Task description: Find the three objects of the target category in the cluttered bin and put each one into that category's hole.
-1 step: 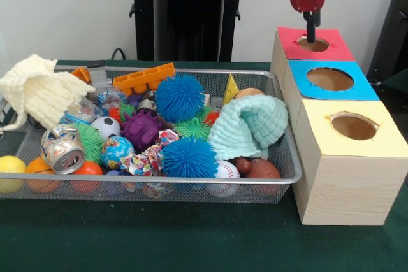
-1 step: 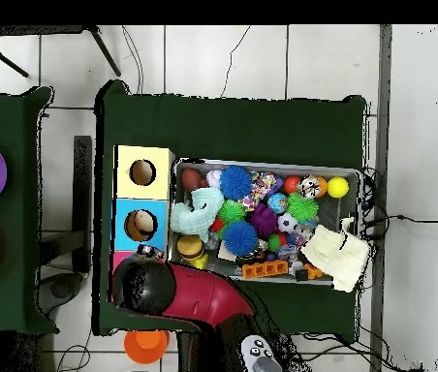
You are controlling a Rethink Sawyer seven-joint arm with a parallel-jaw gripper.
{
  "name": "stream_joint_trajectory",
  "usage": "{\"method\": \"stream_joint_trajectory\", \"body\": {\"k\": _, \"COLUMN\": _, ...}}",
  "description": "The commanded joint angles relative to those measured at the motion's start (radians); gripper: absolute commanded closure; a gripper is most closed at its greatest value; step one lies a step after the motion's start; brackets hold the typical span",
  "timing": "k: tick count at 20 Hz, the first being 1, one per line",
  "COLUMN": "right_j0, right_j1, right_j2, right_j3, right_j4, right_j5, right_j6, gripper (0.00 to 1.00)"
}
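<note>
Hovering over the red-topped hole, the gripper point(image 1: 312, 33) hangs at the far end of the box row.

Its dark tips sit close together just above the red box's hole point(image 1: 313, 44); whether something small is pinched there I cannot tell. The wire bin point(image 1: 280, 176) beside the boxes is crowded: blue spiky balls point(image 1: 189, 157), a mint cloth point(image 1: 250, 124) at its right end, a crushed can point(image 1: 62, 150) at the left. If anything is held, I'd centre it over the opening before letting go, clear of the rim.
</note>
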Motion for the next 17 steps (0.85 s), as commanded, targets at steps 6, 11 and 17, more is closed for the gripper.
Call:
{"method": "stream_joint_trajectory", "body": {"k": 6, "right_j0": 0.05, "right_j1": -0.003, "right_j2": -0.12, "right_j3": -0.202, "right_j4": -0.016, "right_j5": 0.067, "right_j6": 0.336, "gripper": 0.0}}
{"method": "stream_joint_trajectory", "body": {"k": 11, "right_j0": 0.023, "right_j1": -0.023, "right_j2": -0.099, "right_j3": -0.174, "right_j4": 0.011, "right_j5": 0.039, "right_j6": 0.323, "gripper": 0.0}}
{"method": "stream_joint_trajectory", "body": {"k": 17, "right_j0": 0.047, "right_j1": -0.011, "right_j2": -0.143, "right_j3": -0.193, "right_j4": -0.033, "right_j5": 0.09, "right_j6": 0.311, "gripper": 0.0}}
